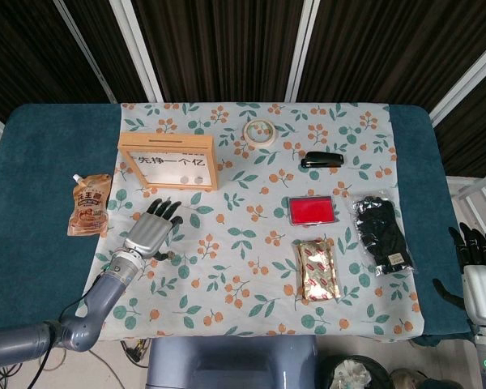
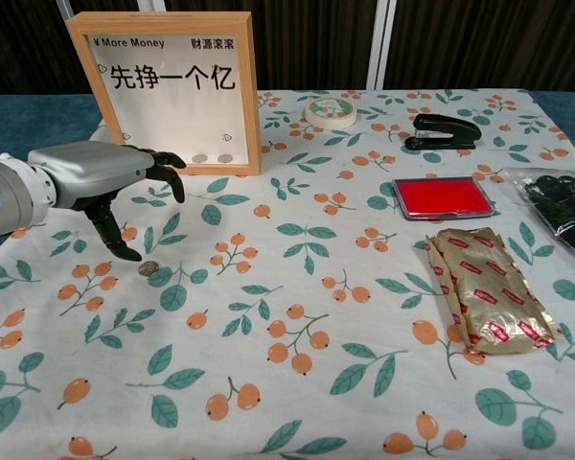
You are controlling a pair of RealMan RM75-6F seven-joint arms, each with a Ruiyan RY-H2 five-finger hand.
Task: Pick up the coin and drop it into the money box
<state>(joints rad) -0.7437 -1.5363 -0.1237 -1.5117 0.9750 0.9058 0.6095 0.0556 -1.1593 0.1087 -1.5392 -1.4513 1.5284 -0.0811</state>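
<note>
One coin [image 1: 172, 256] lay flat on the patterned cloth of the worktop [image 1: 251, 267] in the head view, a small dull disc just beside the left robot hand [image 1: 151, 229], at its near-right edge. That hand held nothing, its fingers apart and pointing toward the money box [image 1: 168, 160], which stood upright well beyond the coin. The right robot hand [image 1: 478, 271] hung off the right edge of the worktop, fingers spread and empty, far from the work.

From the chest view the left robot hand [image 2: 101, 182] hovered low with its dark fingertips [image 2: 172, 177] curled downward, and the thumb tip reached almost to the coin [image 2: 149, 268], though I could not tell whether it touched. The money box [image 2: 163, 91] showed its wooden frame and a pale front with coins already resting at the bottom; its slot was not visible from there.

To do the pick well, I judged the hand should shift slightly toward the coin so that it sits between thumb and a fingertip, then settle until both meet the cloth. A thin flat coin will likely slip, so the pinch ought to close slowly, dragging it up on edge rather than pressing it down.
</note>
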